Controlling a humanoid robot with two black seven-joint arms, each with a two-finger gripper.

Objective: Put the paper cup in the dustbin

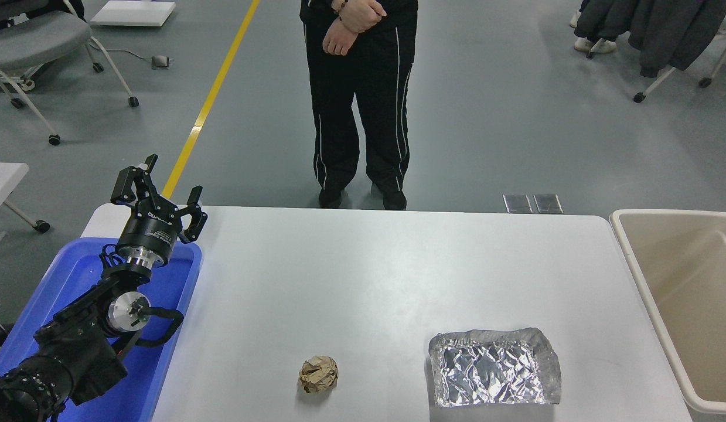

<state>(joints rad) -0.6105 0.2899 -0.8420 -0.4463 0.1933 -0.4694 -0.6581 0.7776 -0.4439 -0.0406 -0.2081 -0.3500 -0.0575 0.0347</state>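
Note:
The paper cup is out of view. The dustbin (632,258), a large beige bin with a thick white rim, stands beside the table's right edge; the part of its inside that shows holds nothing. My left gripper (163,190) is open and empty, parked above the far end of a blue tray at the left. My right arm and gripper are out of view.
A blue plastic tray (181,293) lies at the table's left under the left arm. A crumpled brown paper ball (319,375) lies near the front middle. A crumpled foil tray (494,368) lies at the front right. A person (360,99) stands at the far side.

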